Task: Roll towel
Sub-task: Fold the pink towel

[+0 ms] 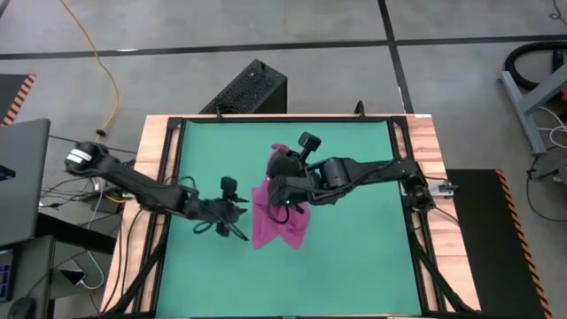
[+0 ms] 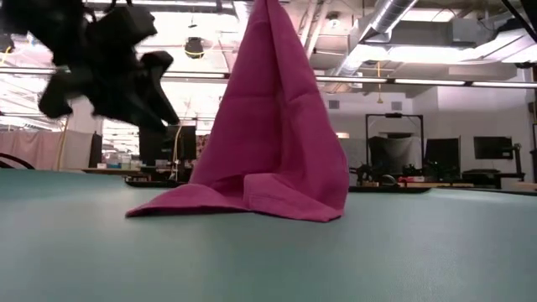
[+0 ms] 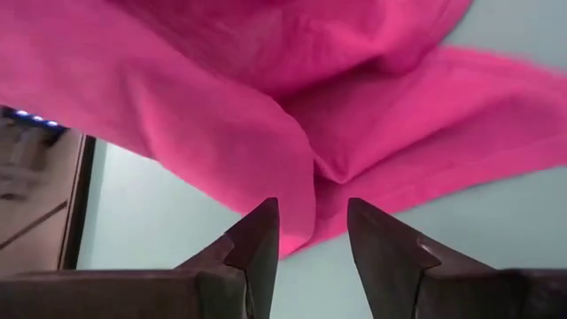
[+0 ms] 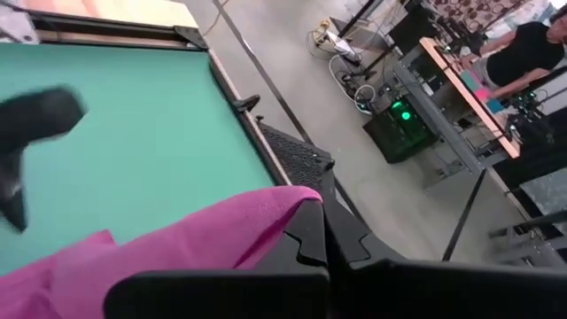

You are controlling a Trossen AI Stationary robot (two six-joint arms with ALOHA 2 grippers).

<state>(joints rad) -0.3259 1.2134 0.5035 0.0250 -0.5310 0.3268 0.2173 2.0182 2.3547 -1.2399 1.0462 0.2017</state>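
Observation:
The magenta towel [image 1: 276, 221] is drawn up into a peak [image 2: 270, 50]. Its lower end [image 2: 243, 200] lies folded on the green table [image 1: 354, 257]. My right gripper [image 1: 285, 182] is above the table's middle and is shut on the towel's top [image 4: 266, 217]. My left gripper [image 1: 236, 213] is open, low beside the towel's left side. In the left wrist view its fingers [image 3: 259, 237] stand on either side of a hanging fold edge [image 3: 299, 226]. The white tag does not show. My right gripper pinches an upper edge of the towel [image 4: 297, 202] between its two shut fingers; how many layers, I cannot tell. The towel hangs below the fingers in slack folds, with its lower end on the table. My left gripper: I cannot tell whether its fingers touch the fold between them.
A wooden frame [image 1: 158, 177] rims the green mat. A black box [image 1: 252, 89] stands beyond the far edge. A laptop [image 1: 18, 177] and cables lie left of the table. A person [image 4: 532, 44] is at a desk in the room beyond.

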